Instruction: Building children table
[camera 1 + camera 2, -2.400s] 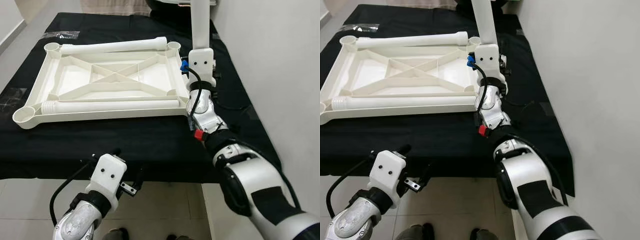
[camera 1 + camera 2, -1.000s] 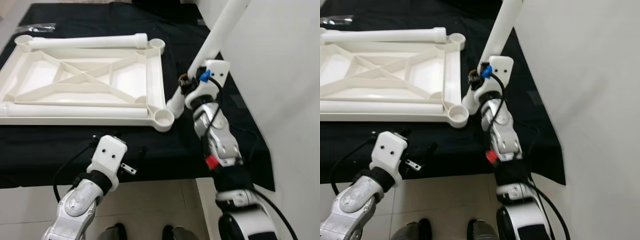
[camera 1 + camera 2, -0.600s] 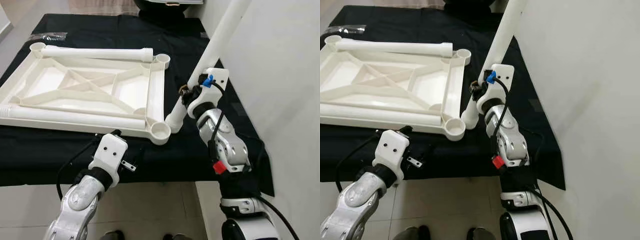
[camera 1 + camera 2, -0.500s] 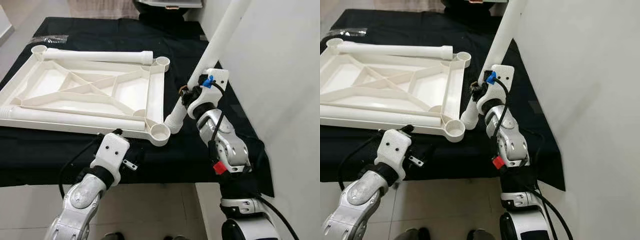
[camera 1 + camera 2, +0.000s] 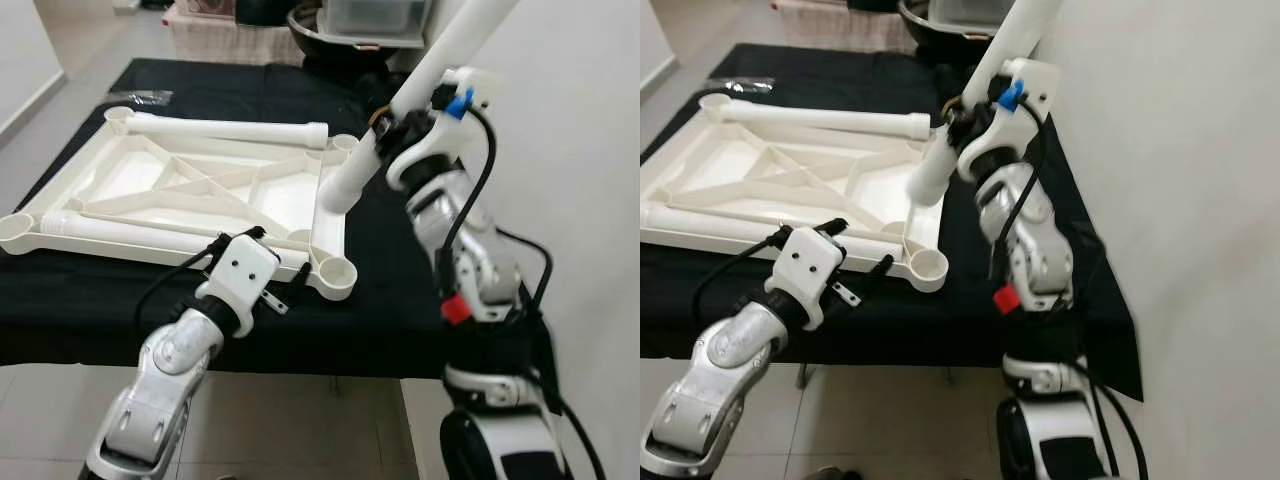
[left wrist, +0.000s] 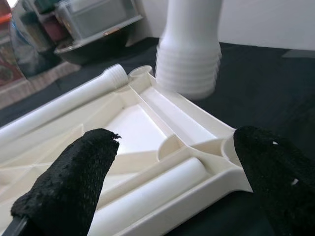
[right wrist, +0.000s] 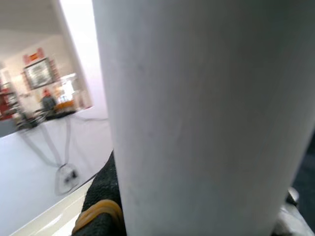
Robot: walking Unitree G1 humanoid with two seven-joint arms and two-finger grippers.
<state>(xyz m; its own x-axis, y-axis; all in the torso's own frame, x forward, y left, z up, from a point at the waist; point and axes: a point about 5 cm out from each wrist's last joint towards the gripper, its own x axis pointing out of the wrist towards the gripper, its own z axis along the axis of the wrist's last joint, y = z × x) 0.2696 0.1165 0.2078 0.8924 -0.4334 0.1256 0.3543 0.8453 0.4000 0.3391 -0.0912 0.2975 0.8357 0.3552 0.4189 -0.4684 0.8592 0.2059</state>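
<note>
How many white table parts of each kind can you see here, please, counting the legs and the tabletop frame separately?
Table legs: 3, one held tilted by the right end effector, two lying on the frame
Tabletop frame: 1
Total: 4 white parts

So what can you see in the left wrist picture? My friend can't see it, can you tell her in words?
A white table leg with a ribbed end hangs just above the upside-down white tabletop on a black cloth. The left gripper is open, its two black fingertips near the tabletop's corner socket, and another leg lies along the far edge.
</note>
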